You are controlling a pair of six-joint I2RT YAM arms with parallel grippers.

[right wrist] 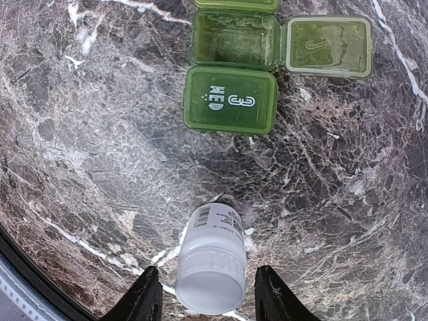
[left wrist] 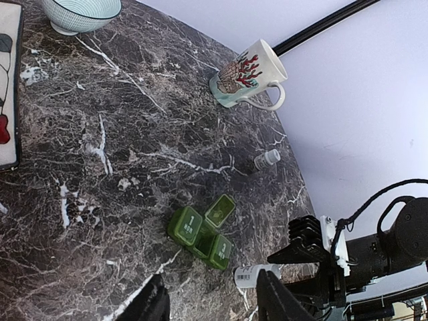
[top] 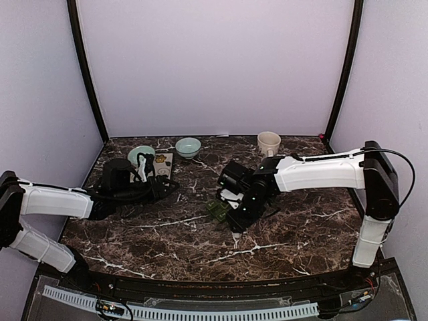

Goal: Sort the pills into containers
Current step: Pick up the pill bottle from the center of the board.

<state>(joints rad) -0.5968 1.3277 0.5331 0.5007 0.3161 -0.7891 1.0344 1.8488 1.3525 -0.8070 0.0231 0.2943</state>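
The containers are one green pill box (right wrist: 231, 100) (left wrist: 200, 234) (top: 217, 210) lying flat on the marble. Its compartments marked 1 and 3 are shut. The middle one is open, with its lid folded out to the side. A white labelled bottle (right wrist: 210, 257) (left wrist: 257, 274) stands close by the box. My right gripper (right wrist: 208, 301) (top: 237, 224) straddles the bottle from above, open, with a small gap on each side. The pills are out of view. My left gripper (left wrist: 214, 304) (top: 144, 175) is open and empty, far left by the tray.
Two pale teal bowls (top: 141, 155) (top: 188, 146) and a patterned white tray (top: 162, 164) sit at the back left. A cream mug (top: 269, 142) (left wrist: 251, 73) stands at the back right. A small clear cap-like thing (left wrist: 267, 159) lies between the mug and the pill box.
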